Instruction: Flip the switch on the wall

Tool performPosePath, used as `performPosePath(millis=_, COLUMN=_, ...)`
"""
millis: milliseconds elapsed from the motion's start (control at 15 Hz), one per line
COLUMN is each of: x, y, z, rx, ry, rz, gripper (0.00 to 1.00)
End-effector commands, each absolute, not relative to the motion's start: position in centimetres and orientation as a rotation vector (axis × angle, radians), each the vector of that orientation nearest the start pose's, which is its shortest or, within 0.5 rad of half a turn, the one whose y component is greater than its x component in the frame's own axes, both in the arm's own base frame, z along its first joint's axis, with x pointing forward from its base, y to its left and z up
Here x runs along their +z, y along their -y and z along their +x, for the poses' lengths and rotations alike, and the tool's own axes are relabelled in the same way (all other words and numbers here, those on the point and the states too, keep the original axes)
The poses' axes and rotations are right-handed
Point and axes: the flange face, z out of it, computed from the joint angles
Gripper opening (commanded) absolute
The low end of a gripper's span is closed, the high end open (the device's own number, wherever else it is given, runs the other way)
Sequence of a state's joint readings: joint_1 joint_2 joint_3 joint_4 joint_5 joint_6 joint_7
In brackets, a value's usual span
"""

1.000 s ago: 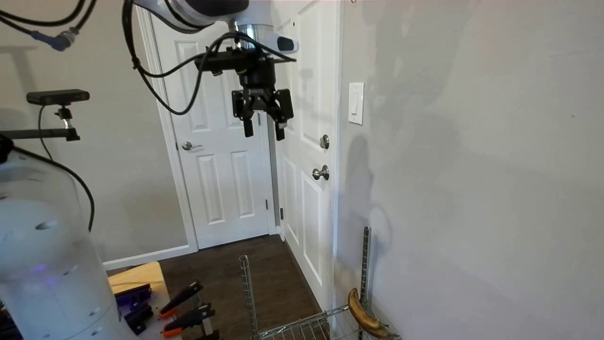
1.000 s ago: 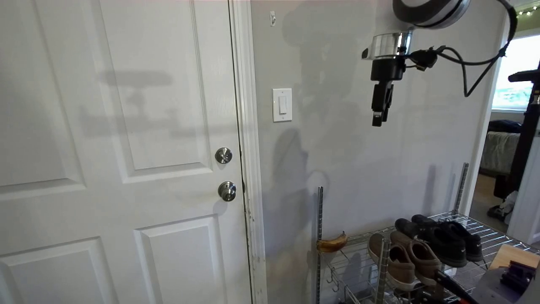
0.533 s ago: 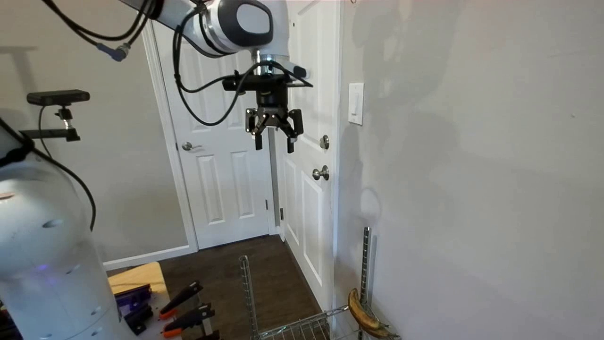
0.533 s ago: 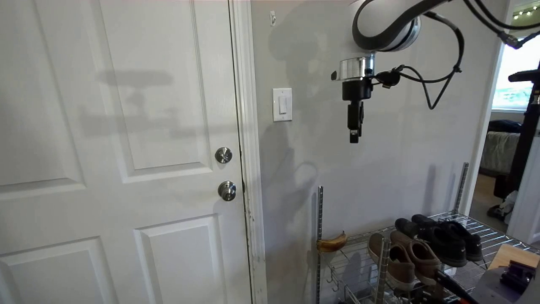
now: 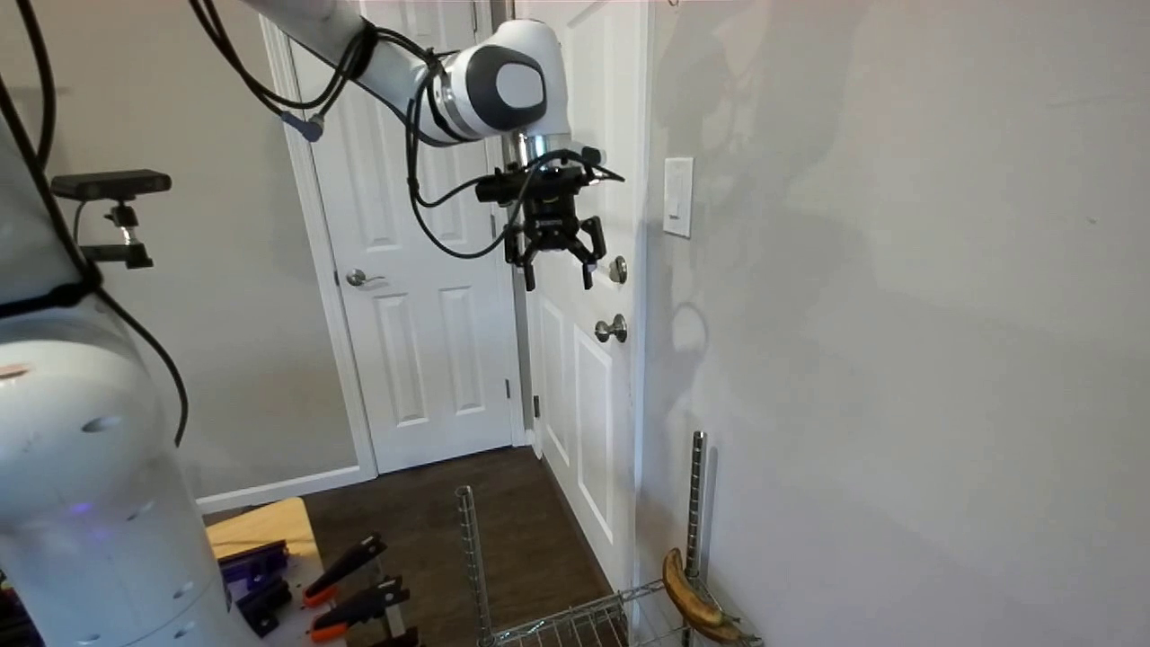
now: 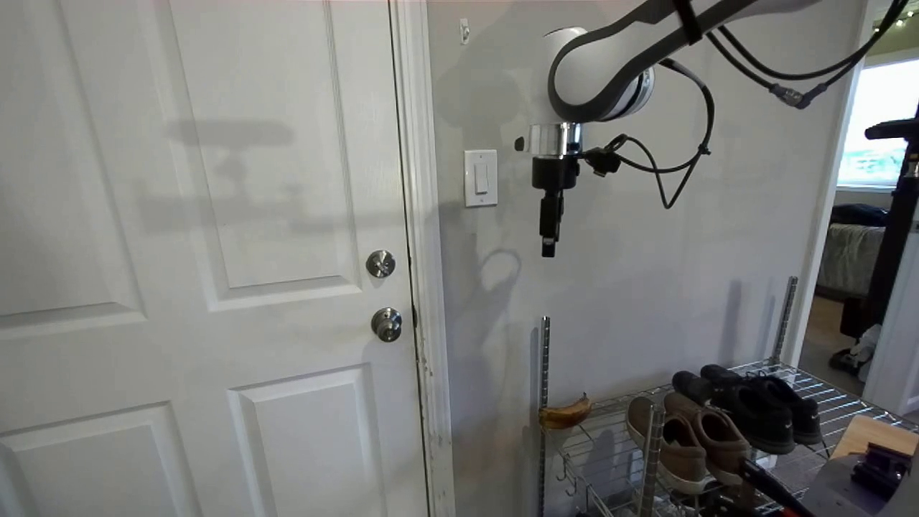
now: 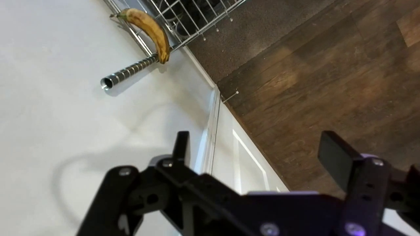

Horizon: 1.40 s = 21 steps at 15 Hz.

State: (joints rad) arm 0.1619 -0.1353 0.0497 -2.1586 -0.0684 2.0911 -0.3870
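Presently, the switch [image 6: 481, 178] is fixed to the wall [image 5: 898, 314] just beside the door frame [image 6: 423, 215], its long axis upright. The hand [image 5: 559, 278] is released: fingers [image 7: 336, 160] well parted, nothing between them, pointing down. In both exterior views the switch appears higher than the finger ends, with a visible gap separating the two; it is out of the wrist view. Assessment: the fingers run roughly parallel to the switch's long axis, so the coming move likely calls for a rise and a sideways approach toward the wall.
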Motion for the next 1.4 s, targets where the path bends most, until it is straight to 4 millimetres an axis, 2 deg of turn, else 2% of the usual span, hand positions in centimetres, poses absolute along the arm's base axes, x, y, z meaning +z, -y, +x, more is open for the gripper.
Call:
performPosePath(millis=0, x=46.1, y=-11.2, z=51.9, rx=-0.21, ry=1.127, rz=-3.084, gripper=1.0)
performPosePath(millis=200, x=46.7, y=-11.7, z=52.2, rx=-0.311, ry=1.237, rz=-3.102, gripper=1.0)
performPosePath(millis=600, x=48.2, y=-13.4, z=52.7, rx=-0.418, ry=1.379, rz=-3.024, gripper=1.0)
performPosePath(millis=867, x=49.4, y=-12.9, z=53.7, rx=-0.415, ry=1.497, rz=-2.981, gripper=1.0)
performPosePath(millis=1067, x=49.1, y=-13.5, z=55.4, rx=-0.428, ry=1.503, rz=-2.98, gripper=1.0)
performPosePath(millis=1333, x=47.6, y=-16.0, z=59.5, rx=-0.439, ry=1.514, rz=-2.972, gripper=1.0)
